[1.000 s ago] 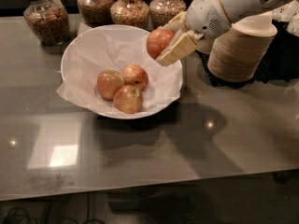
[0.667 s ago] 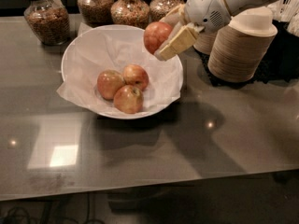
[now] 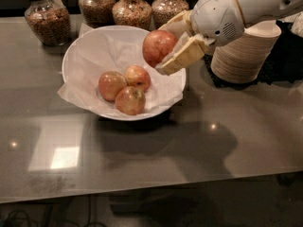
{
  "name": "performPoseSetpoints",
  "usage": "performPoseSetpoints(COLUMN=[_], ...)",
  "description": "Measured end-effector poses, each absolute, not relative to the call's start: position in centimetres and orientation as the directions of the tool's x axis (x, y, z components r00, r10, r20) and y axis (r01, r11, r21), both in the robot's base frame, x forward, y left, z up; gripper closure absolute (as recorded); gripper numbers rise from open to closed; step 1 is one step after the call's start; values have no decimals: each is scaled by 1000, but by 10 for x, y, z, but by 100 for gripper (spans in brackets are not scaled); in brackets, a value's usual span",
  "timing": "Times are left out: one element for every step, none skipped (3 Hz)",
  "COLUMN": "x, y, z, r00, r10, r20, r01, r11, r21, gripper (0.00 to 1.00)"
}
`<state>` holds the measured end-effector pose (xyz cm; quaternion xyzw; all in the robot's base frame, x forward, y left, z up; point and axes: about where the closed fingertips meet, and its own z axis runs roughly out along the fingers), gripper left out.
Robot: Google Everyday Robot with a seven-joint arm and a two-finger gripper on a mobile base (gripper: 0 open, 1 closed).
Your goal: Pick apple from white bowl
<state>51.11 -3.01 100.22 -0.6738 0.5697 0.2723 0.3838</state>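
Observation:
The pinkish-red apple (image 3: 159, 47) is held in my gripper (image 3: 171, 44), lifted above the right rim of the white bowl (image 3: 85, 51). The gripper comes in from the upper right and its tan fingers (image 3: 185, 56) are shut on the apple from behind and below. The bowl is wide, shallow and lined with crinkled white paper. It stands on the grey table at centre left. Three smaller red-yellow apples (image 3: 125, 87) lie together in the bowl's bottom.
Several glass jars of grain (image 3: 46, 19) stand along the table's back edge. A tall stack of paper bowls (image 3: 243, 51) stands at the right, just behind my arm. The glossy grey table (image 3: 142, 160) stretches toward the front edge.
The gripper has lifted the apple higher and slightly left above the bowl's right rim. The three apples in the bowl have not moved.

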Motion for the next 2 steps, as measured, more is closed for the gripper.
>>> performPoseSetpoints(x=[454,452], y=[-31,-33], z=[986,983], r00=[201,195], r10=[-570,-573], r20=[-797,-796], r01=[-978,-979], r11=[-63,-62], r21=[-201,-195], gripper=[100,100])
